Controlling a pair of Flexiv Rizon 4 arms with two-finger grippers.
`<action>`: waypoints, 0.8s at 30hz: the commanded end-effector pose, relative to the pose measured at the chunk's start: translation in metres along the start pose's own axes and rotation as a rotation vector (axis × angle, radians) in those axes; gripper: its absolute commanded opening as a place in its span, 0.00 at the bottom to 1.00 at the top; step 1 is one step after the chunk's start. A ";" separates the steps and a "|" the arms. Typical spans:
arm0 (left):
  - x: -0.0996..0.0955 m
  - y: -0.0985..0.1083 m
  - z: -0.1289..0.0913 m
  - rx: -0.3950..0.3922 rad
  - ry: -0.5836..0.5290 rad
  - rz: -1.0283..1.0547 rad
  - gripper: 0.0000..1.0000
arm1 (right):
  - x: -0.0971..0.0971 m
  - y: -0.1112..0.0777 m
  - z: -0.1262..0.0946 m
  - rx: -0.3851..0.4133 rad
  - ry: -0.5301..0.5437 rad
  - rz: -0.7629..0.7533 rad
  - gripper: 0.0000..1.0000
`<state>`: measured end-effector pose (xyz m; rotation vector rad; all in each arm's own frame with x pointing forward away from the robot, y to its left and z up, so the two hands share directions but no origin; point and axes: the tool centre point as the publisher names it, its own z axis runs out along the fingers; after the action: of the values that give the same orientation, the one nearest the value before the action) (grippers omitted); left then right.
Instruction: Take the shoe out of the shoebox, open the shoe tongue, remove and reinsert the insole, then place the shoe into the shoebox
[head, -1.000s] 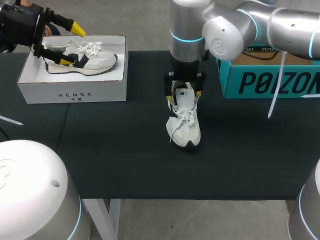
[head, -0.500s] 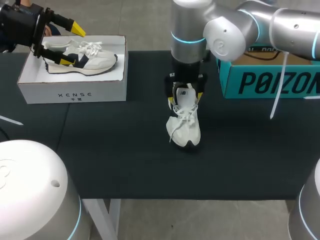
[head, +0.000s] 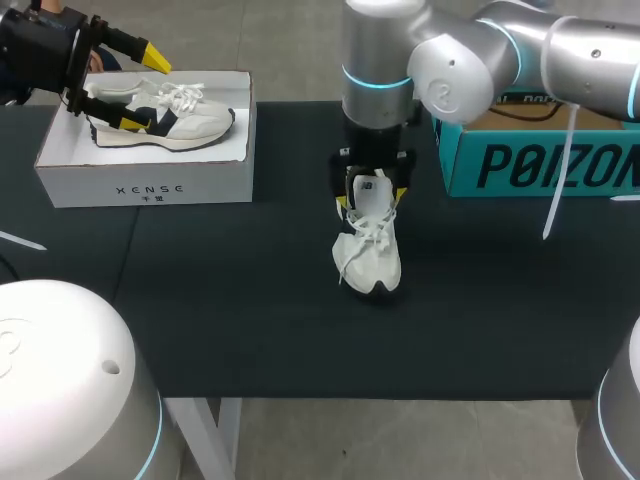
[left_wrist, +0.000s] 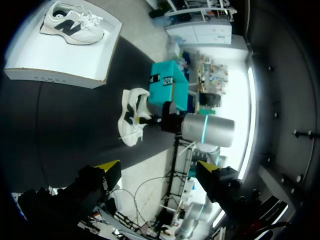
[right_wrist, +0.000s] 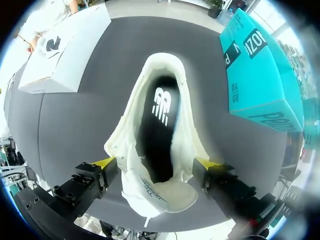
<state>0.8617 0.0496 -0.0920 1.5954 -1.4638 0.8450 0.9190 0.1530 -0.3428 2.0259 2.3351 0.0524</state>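
The right gripper (right_wrist: 156, 164), spread wide, straddles the white shoe (right_wrist: 161, 125), while the left gripper (head: 145, 90) hangs released above the shoebox (head: 150, 185).

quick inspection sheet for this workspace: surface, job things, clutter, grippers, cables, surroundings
surface: black table top, dark and flat.
job's things: loose shoe stands on the table, its opening spread, insole inside. Boxed shoe lies in the white shoebox.
clutter: teal box at the table's right.
grippers: right gripper is down over the loose shoe, fingers open on both its sides. Left gripper is open, near the shoebox.
cables: white strap or cable hangs from the right arm.
surroundings: grey floor, white cabinets, shelves and lab equipment.
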 end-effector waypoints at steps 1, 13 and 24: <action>0.000 -0.001 0.000 -0.001 -0.002 -0.001 1.00 | 0.001 -0.005 -0.003 -0.002 0.001 0.010 1.00; 0.000 -0.001 0.000 -0.001 -0.002 -0.001 1.00 | 0.004 -0.017 -0.014 -0.007 -0.010 0.060 0.68; 0.000 -0.001 0.000 -0.001 -0.002 -0.001 1.00 | 0.012 -0.030 -0.012 0.008 -0.019 0.099 0.15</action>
<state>0.8617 0.0496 -0.0920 1.5954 -1.4638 0.8450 0.8880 0.1597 -0.3312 2.1335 2.2298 0.0260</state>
